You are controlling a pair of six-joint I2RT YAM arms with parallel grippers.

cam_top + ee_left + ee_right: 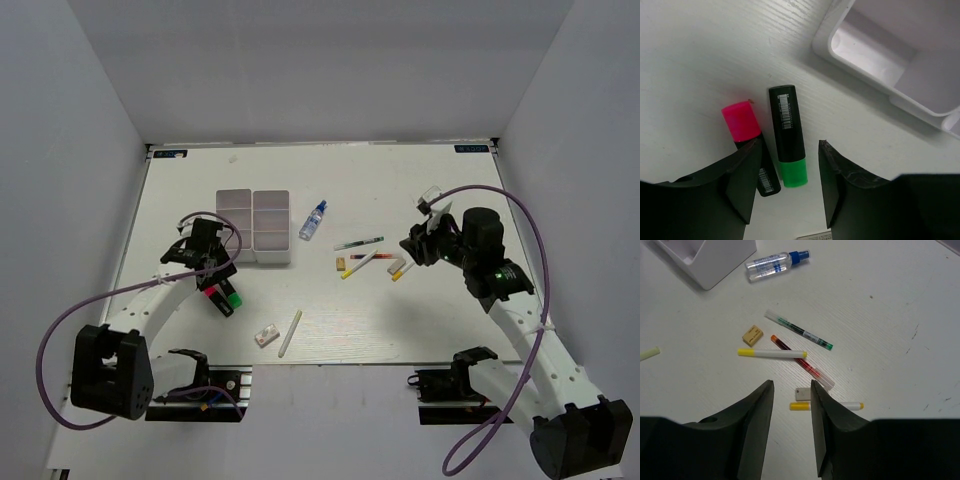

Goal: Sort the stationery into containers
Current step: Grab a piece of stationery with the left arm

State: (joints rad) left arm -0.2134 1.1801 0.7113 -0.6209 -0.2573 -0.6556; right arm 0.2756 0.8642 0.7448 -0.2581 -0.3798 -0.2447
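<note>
White table [400,330]; left gripper [790,144] at bottom of frame, released, over a green-capped marker [785,120]; right gripper [792,383] released too, empty.

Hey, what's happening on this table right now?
Stationery is being sorted into a white divided box. The left gripper hangs open over a pink highlighter and a green highlighter lying beside the box. The right gripper is open above a red pen, a green pen, yellow-tipped markers and a small white block. Neither holds anything.
</note>
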